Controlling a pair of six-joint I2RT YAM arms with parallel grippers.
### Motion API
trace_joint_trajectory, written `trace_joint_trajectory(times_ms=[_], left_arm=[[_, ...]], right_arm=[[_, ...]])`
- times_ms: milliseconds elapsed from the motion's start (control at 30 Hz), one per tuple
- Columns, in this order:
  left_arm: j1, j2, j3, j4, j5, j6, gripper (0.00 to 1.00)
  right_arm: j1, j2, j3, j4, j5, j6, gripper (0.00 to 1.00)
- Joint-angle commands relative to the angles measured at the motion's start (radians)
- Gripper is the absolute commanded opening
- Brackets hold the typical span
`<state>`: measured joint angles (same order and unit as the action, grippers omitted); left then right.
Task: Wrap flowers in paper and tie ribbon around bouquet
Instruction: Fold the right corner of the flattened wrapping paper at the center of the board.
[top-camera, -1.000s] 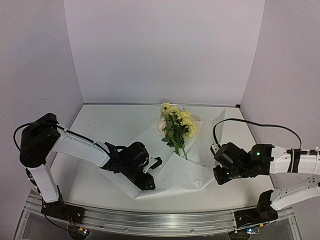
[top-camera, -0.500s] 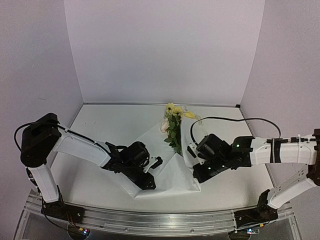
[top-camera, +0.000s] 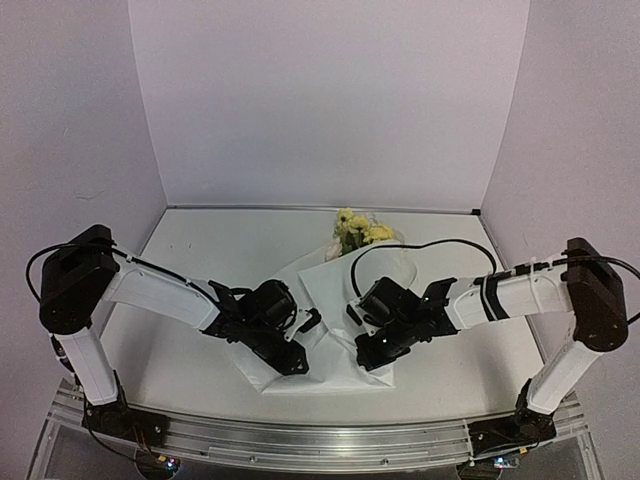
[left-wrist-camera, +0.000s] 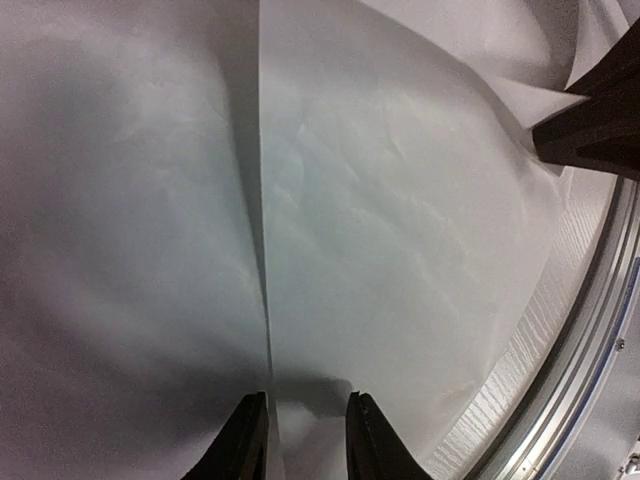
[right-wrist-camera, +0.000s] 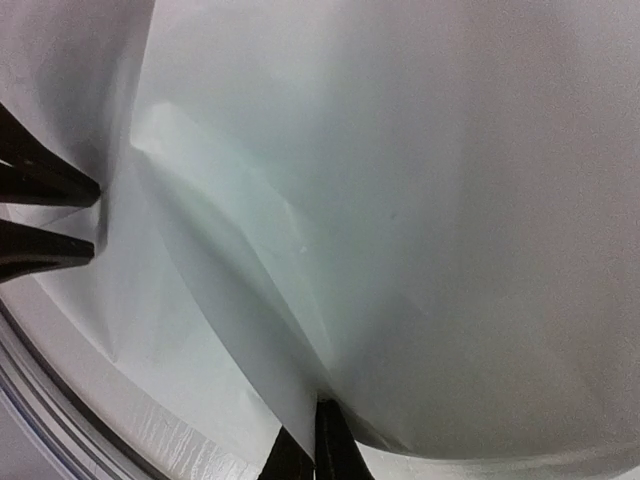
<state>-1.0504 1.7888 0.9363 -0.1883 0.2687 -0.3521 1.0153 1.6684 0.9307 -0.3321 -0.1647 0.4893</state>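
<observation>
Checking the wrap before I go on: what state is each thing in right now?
flowers: lying on the paper, stems covered, blossoms poking out at the far end.
paper: right side folded over the stems, not yet closed into a cone, untied.
left gripper: slightly open, tips down on the paper's left part.
right gripper: shut, pinching the folded flap of paper.

Bare surface (top-camera: 215, 250) lies open at the back left and far right. The folded paper (top-camera: 335, 300) blocks the middle, with the flowers (top-camera: 356, 230) behind it. The left end effector (left-wrist-camera: 305, 405) and right end effector (right-wrist-camera: 310, 420) crowd its front, only a narrow gap between them. Walls (top-camera: 320, 100) close three sides.
</observation>
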Motion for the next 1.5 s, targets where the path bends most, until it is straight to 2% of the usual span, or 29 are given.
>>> trace_joint_trajectory(times_ms=[0, 167, 333, 467, 567, 700, 867, 1067, 1200, 1467], left_arm=[[0.066, -0.124, 0.037, -0.041, -0.024, -0.026, 0.32], [0.119, -0.158, 0.076, -0.032, 0.040, -0.060, 0.34], [0.153, -0.110, 0.145, -0.009, 0.114, -0.073, 0.38], [0.193, -0.059, 0.199, 0.006, 0.173, -0.092, 0.43], [0.230, -0.009, 0.231, 0.042, 0.208, -0.101, 0.52], [0.305, 0.071, 0.295, 0.100, 0.316, -0.111, 0.54], [0.332, 0.173, 0.394, 0.125, 0.421, -0.067, 0.56], [0.392, 0.306, 0.595, 0.002, 0.555, 0.008, 0.60], [0.408, 0.419, 0.729, -0.086, 0.575, 0.028, 0.60], [0.444, 0.504, 0.783, -0.056, 0.600, -0.002, 0.69]], right_arm=[[-0.007, 0.031, 0.030, 0.077, -0.034, 0.040, 0.00], [-0.012, 0.033, 0.018, 0.105, -0.051, 0.053, 0.23], [-0.022, 0.042, 0.007, 0.149, -0.088, 0.076, 0.27], [-0.043, 0.038, -0.031, 0.214, -0.123, 0.114, 0.29], [-0.057, 0.040, -0.054, 0.249, -0.144, 0.132, 0.28], [-0.080, 0.058, -0.096, 0.325, -0.174, 0.174, 0.25], [-0.132, 0.078, -0.147, 0.428, -0.220, 0.226, 0.23], [-0.142, 0.134, -0.129, 0.448, -0.311, 0.234, 0.19], [-0.142, 0.147, -0.129, 0.459, -0.317, 0.238, 0.19], [-0.142, 0.146, -0.132, 0.461, -0.349, 0.231, 0.19]])
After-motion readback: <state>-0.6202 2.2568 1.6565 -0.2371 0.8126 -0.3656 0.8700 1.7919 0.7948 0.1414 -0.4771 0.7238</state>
